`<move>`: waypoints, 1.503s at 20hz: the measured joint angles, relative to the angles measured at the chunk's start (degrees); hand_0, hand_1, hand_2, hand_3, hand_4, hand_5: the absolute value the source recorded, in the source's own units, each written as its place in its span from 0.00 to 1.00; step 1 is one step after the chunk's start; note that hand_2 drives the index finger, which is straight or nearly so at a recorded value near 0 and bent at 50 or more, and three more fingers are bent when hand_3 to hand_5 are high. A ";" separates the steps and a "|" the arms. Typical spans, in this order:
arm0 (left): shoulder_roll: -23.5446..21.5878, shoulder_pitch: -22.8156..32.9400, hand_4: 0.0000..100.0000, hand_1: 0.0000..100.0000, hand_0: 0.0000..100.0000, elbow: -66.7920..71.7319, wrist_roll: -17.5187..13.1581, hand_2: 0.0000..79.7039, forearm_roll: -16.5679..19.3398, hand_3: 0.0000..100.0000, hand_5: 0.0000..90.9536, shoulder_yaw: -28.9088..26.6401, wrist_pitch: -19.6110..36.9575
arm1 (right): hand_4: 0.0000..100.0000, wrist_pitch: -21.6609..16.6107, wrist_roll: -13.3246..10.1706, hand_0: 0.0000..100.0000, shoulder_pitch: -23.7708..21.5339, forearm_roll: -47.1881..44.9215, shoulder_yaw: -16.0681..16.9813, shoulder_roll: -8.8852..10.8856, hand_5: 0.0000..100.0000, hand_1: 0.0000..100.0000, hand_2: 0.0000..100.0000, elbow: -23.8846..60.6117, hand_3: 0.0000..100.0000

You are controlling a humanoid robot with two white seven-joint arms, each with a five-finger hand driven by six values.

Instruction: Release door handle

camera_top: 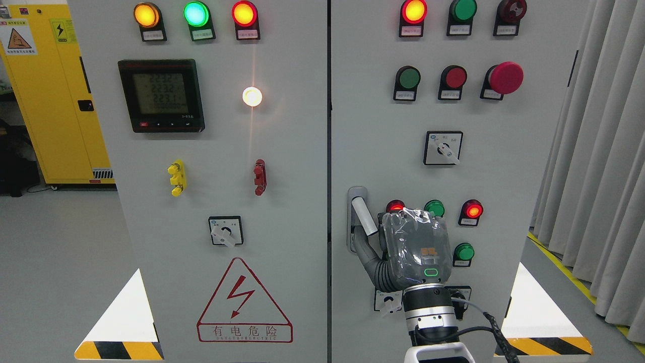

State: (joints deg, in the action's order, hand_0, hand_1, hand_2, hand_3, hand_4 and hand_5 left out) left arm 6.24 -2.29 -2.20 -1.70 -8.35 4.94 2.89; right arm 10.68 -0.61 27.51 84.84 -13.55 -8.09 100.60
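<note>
A: We log one robot hand [405,247], the right, its arm rising from the bottom edge right of middle. Grey shell wrapped in crinkled clear plastic, a green-lit oval low on its back, a ribbed grey thumb joint, a banded metal wrist below.

B: And the door handle [364,216]?

A: On the right cabinet door [504,176], near that door's left edge, low in the panel. A smooth silver-grey cylindrical lever, tilted, standing out of a slim rounded metal backplate. The grey thumb reaches up beneath the lever's lower end, touching it or just short of it; we cannot tell which. The other fingers are hidden behind the wrapped back of the hand, so we cannot tell whether it is spread or curled.

B: Surroundings?

A: Both doors are flat, matte pale-grey painted metal. Just beyond the hand, round glossy lamps: two red lit, two green. Higher, a domed red mushroom button [505,77] and a square rotary switch [443,148] with a white knob. On the left door [227,176], a dark square digital meter [161,96], a yellow lug, a red lug, and a triangular red lightning warning sign [244,302]. Pleated grey curtains [599,166] hang at far right; a yellow cabinet [50,101] stands at far left.
</note>
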 measured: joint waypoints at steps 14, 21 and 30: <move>0.00 0.00 0.00 0.56 0.12 0.00 0.00 0.00 0.00 0.00 0.00 0.01 0.04 | 1.00 0.00 -0.27 0.56 -0.09 -0.09 0.70 0.00 1.00 0.40 0.95 0.50 1.00; 0.00 0.00 0.00 0.56 0.12 0.00 0.00 0.00 0.00 0.00 0.00 0.00 0.05 | 1.00 0.00 -0.33 0.55 -0.13 -0.17 0.95 0.00 1.00 0.40 0.95 0.62 1.00; 0.00 0.00 0.00 0.56 0.12 0.00 0.00 0.00 0.00 0.00 0.00 0.00 0.05 | 1.00 0.00 -0.44 0.54 -0.12 -0.23 1.25 0.00 1.00 0.40 0.95 0.73 1.00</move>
State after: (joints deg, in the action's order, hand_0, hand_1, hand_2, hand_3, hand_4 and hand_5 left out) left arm 6.24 -2.28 -2.20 -1.70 -8.35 4.94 2.95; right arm 10.67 -1.05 27.39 84.61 -12.31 -8.09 101.33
